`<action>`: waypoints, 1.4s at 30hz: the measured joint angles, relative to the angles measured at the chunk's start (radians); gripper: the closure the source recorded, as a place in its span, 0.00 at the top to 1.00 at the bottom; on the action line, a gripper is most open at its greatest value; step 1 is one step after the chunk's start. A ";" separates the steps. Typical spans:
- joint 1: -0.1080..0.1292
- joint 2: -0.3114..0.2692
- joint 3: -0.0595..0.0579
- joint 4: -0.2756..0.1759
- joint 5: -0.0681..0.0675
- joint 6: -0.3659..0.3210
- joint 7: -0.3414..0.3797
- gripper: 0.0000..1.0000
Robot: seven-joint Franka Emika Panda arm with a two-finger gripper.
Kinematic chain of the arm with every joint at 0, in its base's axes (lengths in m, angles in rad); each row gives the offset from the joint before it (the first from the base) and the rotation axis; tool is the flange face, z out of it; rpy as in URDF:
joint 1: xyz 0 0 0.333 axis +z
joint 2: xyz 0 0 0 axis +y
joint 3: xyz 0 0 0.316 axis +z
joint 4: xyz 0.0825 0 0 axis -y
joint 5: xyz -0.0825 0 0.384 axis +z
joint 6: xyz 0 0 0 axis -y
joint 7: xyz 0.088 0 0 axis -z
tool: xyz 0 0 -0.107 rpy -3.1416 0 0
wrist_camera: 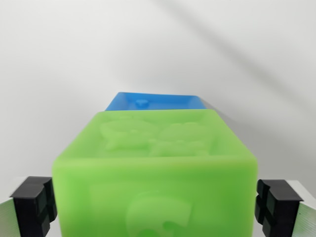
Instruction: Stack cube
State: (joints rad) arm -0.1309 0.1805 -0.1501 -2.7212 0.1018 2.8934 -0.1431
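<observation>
A translucent green cube (155, 168) with raised relief shapes on its top and front fills the lower middle of the wrist view. My gripper (155, 210) is open, with the black pads (33, 205) seen to its left and right. Just behind the green cube, a blue cube (153, 102) shows only its top edge and a small bump. The rest of it is hidden. I cannot tell whether the two cubes touch.
A plain white surface (158, 44) spreads out behind both cubes, crossed by a faint diagonal shadow at the upper right.
</observation>
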 joint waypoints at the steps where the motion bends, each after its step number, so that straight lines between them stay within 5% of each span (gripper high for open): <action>1: 0.000 0.000 0.000 0.000 0.000 0.000 0.000 1.00; 7: 0.002 -0.004 -0.002 -0.001 -0.002 -0.004 0.002 1.00; 14: 0.008 -0.041 -0.014 -0.005 -0.024 -0.033 0.017 1.00; 30: 0.006 -0.209 -0.030 -0.016 -0.113 -0.183 0.080 1.00; 42: -0.001 -0.350 -0.030 -0.007 -0.151 -0.331 0.108 1.00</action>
State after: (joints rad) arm -0.1323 -0.1694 -0.1800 -2.7285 -0.0495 2.5627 -0.0351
